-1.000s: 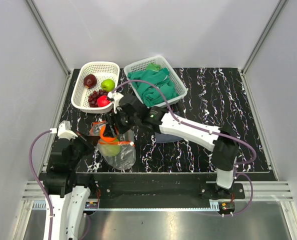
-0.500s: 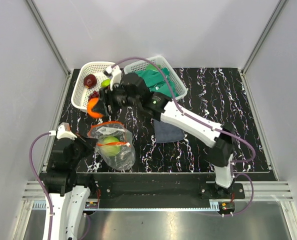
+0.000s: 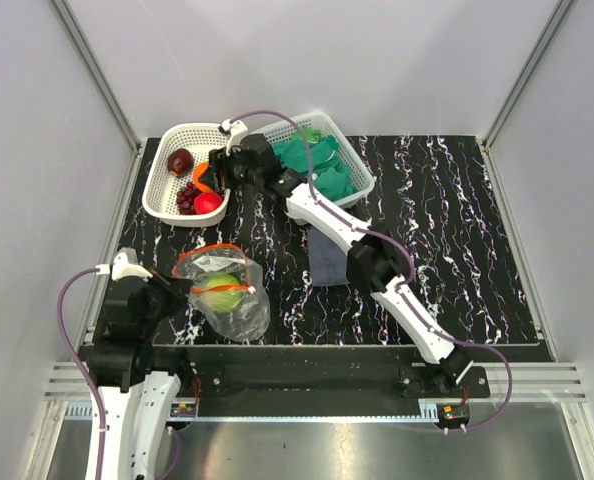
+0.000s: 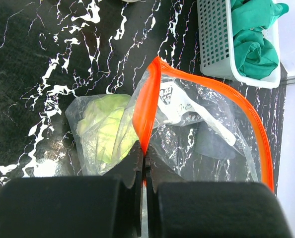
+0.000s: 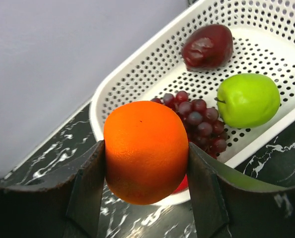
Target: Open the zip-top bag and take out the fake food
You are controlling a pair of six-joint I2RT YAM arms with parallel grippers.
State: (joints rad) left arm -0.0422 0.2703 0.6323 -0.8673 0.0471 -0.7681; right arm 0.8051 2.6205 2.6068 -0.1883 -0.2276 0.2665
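Note:
The clear zip-top bag (image 3: 239, 305) lies at the front left with its orange-red strip (image 4: 146, 106) gaping, mouth open. My left gripper (image 4: 143, 163) is shut on a corner of that strip (image 3: 182, 288). Fake food: a pale green cabbage (image 4: 108, 130) sits inside the bag (image 3: 220, 292). My right gripper (image 5: 146, 171) is shut on an orange (image 5: 146, 148), held just above the near rim of the white basket (image 3: 167, 190). In that basket lie a dark red apple (image 5: 208, 45), a green apple (image 5: 248, 99), purple grapes (image 5: 196, 116) and a red tomato (image 3: 209, 203).
A second white basket (image 3: 357, 190) with green cloths (image 3: 312, 165) stands right of the first at the back. A dark grey-blue cloth (image 3: 327, 262) lies mid-table under the right arm. Grey walls close in the left and right sides.
My right arm has carried the orange from the bag's mouth back to above the left basket. The left gripper has kept its hold on the strip.

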